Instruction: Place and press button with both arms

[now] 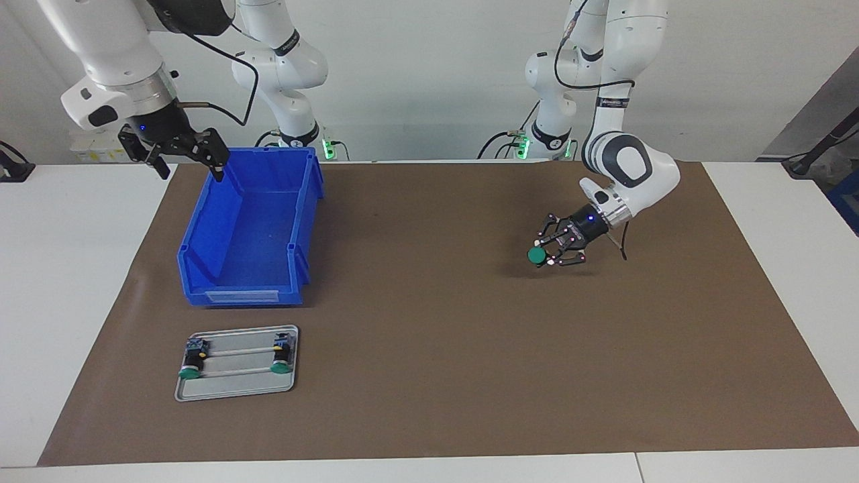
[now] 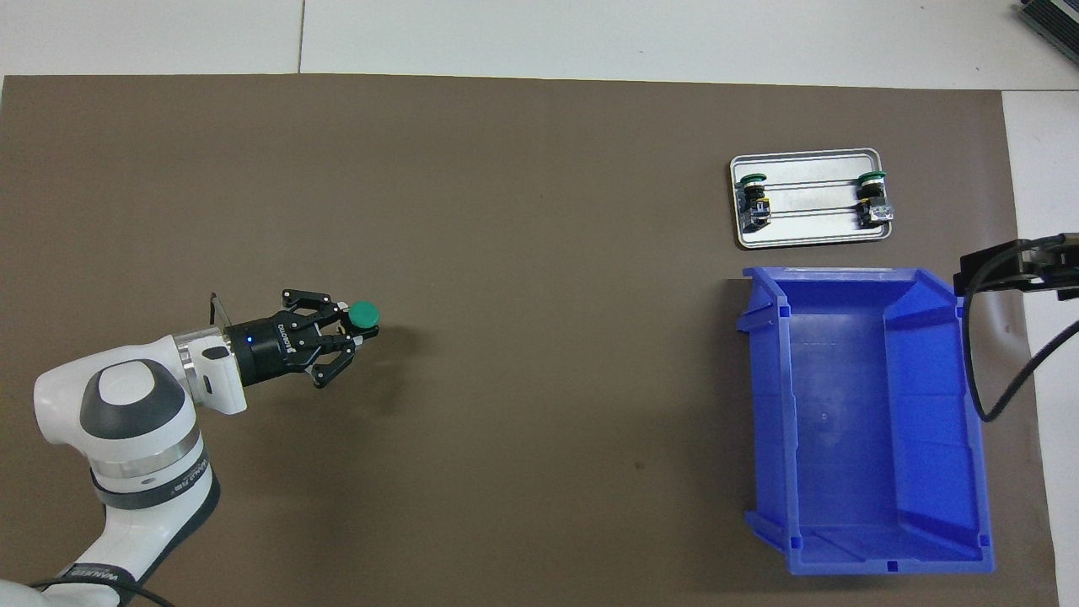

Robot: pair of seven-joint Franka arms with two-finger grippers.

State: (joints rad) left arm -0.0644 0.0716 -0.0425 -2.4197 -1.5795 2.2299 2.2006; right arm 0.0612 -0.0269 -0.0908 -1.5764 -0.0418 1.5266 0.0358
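My left gripper [image 1: 549, 256] is shut on a button [image 1: 537, 255] with a round green cap, and holds it low over the brown mat toward the left arm's end of the table. It also shows in the overhead view, gripper [image 2: 352, 327] and button [image 2: 364, 314]. Two more buttons [image 1: 191, 365] [image 1: 280, 359] lie on a small metal tray [image 1: 235, 389]. My right gripper [image 1: 182, 161] is open and empty, raised over the corner of a blue bin [image 1: 201, 228]. Only its edge [image 2: 1024, 265] shows in the overhead view.
The blue bin [image 2: 763, 405] is empty and stands toward the right arm's end of the table. The metal tray [image 2: 809, 236] lies farther from the robots than the bin, close beside it. A brown mat [image 1: 429, 335] covers the table's middle.
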